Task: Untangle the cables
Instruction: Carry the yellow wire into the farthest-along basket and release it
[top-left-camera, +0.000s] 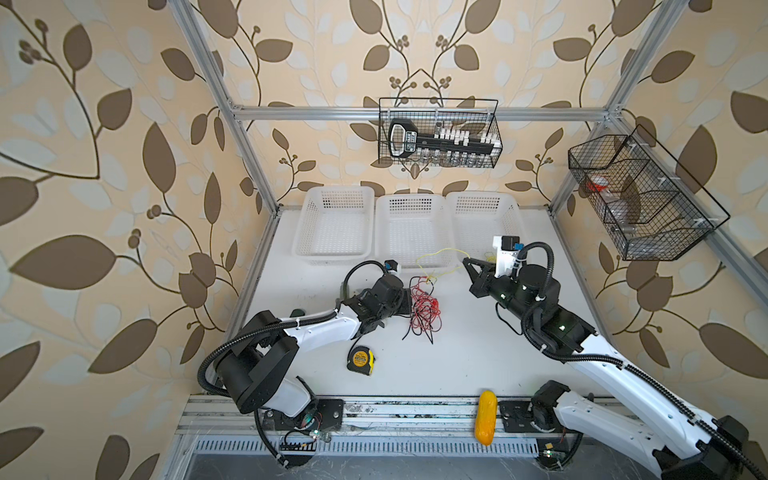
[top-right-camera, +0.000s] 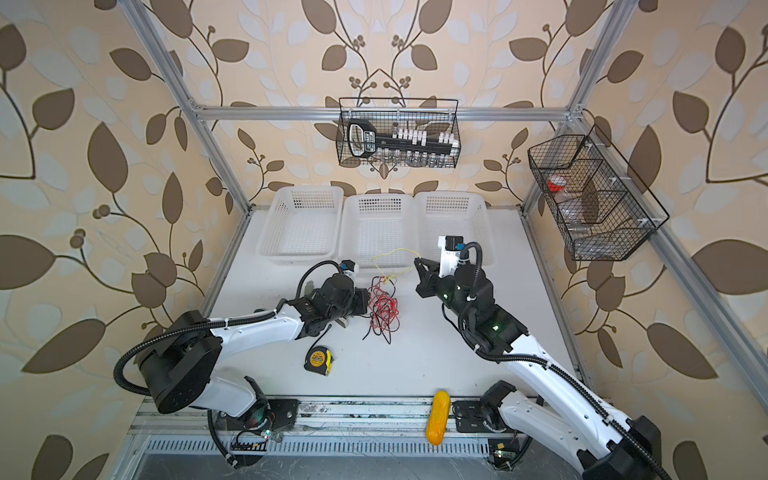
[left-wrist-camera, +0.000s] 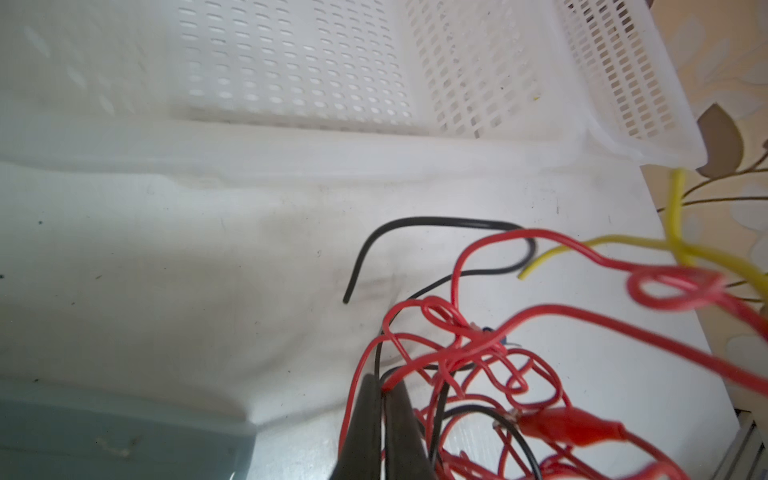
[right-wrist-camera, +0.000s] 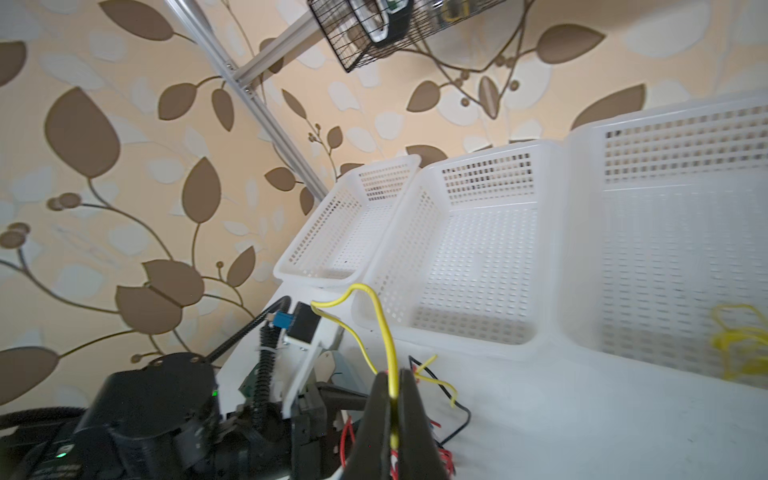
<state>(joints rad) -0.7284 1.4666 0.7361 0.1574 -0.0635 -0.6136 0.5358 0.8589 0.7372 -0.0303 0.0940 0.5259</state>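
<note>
Mid-table, red cables (top-left-camera: 424, 309) near-far, yellow cable (right-wrist-camera: 390, 349) crosswise

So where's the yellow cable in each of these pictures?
In a top view: yellow cable mid-table, just before the white baskets.
In a top view: cable in the same spot.
Left wrist: cable crossing the red cables.
Right wrist: cable pinched in the right pincer.
Shared landmark: the white baskets.

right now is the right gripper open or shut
Shut on the yellow cable: in the right wrist view the right gripper pinches the wire between closed jaws.
</note>
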